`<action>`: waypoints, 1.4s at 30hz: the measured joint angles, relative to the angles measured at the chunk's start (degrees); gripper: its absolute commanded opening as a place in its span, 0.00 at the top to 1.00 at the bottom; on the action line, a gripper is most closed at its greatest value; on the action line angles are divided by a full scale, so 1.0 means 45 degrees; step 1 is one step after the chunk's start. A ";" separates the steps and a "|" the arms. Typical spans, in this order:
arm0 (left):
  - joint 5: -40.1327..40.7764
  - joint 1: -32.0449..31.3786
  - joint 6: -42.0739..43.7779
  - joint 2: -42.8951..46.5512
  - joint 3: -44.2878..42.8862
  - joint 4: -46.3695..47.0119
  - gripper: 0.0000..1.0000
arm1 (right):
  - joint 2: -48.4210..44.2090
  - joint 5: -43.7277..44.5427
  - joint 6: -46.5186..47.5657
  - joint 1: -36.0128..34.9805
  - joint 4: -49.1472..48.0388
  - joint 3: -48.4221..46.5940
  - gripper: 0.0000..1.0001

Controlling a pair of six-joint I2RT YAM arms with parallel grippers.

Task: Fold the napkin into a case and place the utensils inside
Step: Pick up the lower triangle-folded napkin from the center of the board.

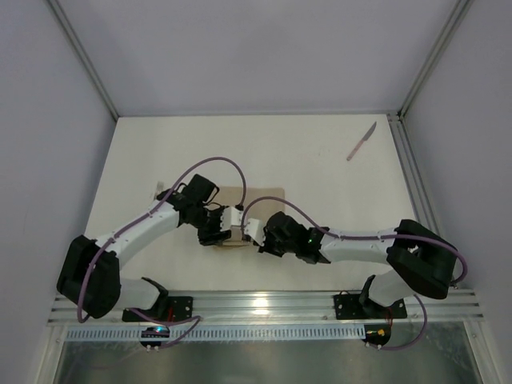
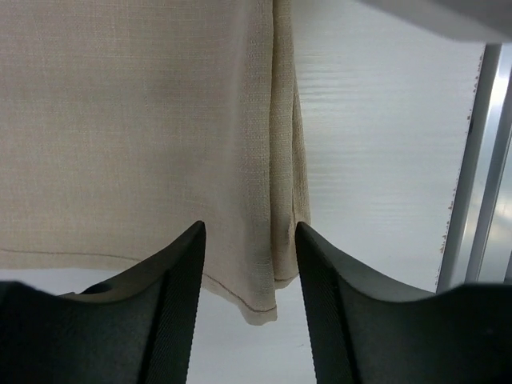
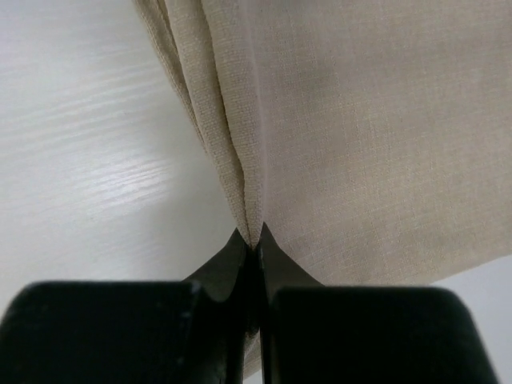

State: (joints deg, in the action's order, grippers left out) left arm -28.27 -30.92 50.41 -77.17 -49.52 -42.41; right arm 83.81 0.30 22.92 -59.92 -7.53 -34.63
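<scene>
Fingertips of the right claw (image 3: 254, 242) are pressed together with no gap, pinching a raised ridge of the plain beige woven cloth napkin (image 3: 384, 144). The cloth gathers into a few layered pleats that run up and away from the pinch. The left claw (image 2: 250, 236) stands partly open, its two dark fingers (image 2: 172, 304) apart. A doubled, hemmed edge of the napkin lies in the gap between them. Whether either finger touches the fabric I cannot tell.

The overhead view places the napkin on the white bench (image 1: 320, 160), in its near half and about midway across. Both claws meet over the cloth's near edge, close together. The arms hide much of the cloth there, so its folds and hem can be read only in the wrist views. Only the overhead view shows the slim knife with pinkish handle and grey blade (image 1: 362, 142). It lies flat at an angle near the far right corner of the bench, well apart from the napkin and from both claws. The left wrist view takes in a silvery metal rail (image 2: 480, 160) along its right side, beyond the bench surface.
</scene>
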 measured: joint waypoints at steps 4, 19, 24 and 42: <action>-0.0588 0.0262 0.0311 0.0321 -0.0049 -0.0748 0.38 | -0.0005 -0.1953 -0.0539 0.0738 0.1690 -0.0991 0.96; -0.1875 0.1394 -0.0044 0.1545 -0.0515 -0.1292 0.02 | 0.2375 -0.9248 -0.2977 0.4512 0.3002 -0.2657 0.96; -0.1705 0.1268 -0.0529 0.1520 -0.0058 0.0418 0.01 | 0.3682 -1.0671 -0.3881 0.5411 0.2788 -0.3400 0.96; 0.0695 -0.0330 -0.0180 0.0010 0.1443 0.3764 0.91 | 0.4634 -1.2254 -0.4634 0.5897 0.2807 -0.4269 0.96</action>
State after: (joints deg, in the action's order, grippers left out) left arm -25.15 -32.40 49.60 -77.12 -43.03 -25.47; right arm 104.66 -54.85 2.07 -33.39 5.10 -53.84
